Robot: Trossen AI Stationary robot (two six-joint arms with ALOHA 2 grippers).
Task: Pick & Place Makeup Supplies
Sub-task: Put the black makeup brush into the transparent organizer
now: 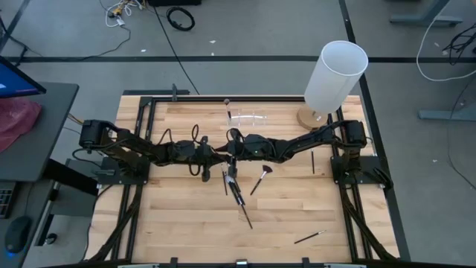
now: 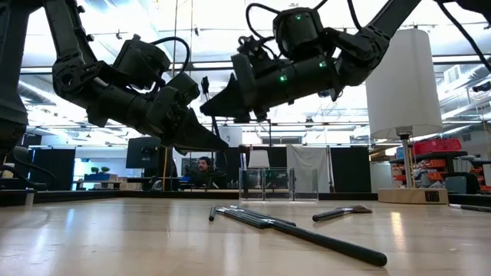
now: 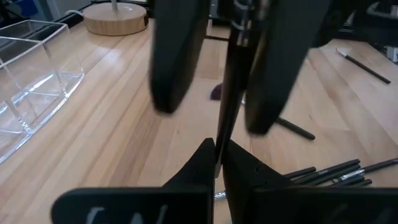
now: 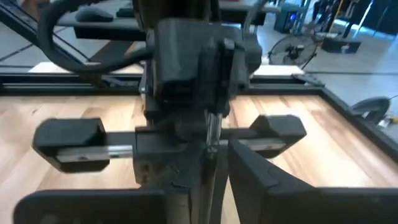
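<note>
My left gripper (image 1: 223, 154) (image 3: 217, 155) is shut on one thin dark makeup brush (image 3: 227, 106) above the middle of the table. My right gripper (image 1: 238, 149) (image 4: 214, 165) faces it from the right. Its two fingers (image 3: 180, 56) stand on either side of the brush farther up, a narrow gap showing on one side. I cannot tell whether they touch the brush. Several more makeup supplies (image 1: 235, 190) lie flat on the wood below the grippers. A fan-tipped brush (image 1: 260, 179) lies beside them. My left gripper pinches the brush's shaft (image 3: 219, 144) between the free ends of its two fingers. The fingers come nearly level from the table's left and lie across the shaft. The brush rises from the hold and is clear of the table.
A small clear holder (image 1: 249, 116) (image 2: 278, 184) stands behind the grippers toward the far edge. A tall white cylinder (image 1: 336, 73) on a wooden base stands at the far right. Single sticks lie at the right (image 1: 312, 160) and near right (image 1: 309, 237).
</note>
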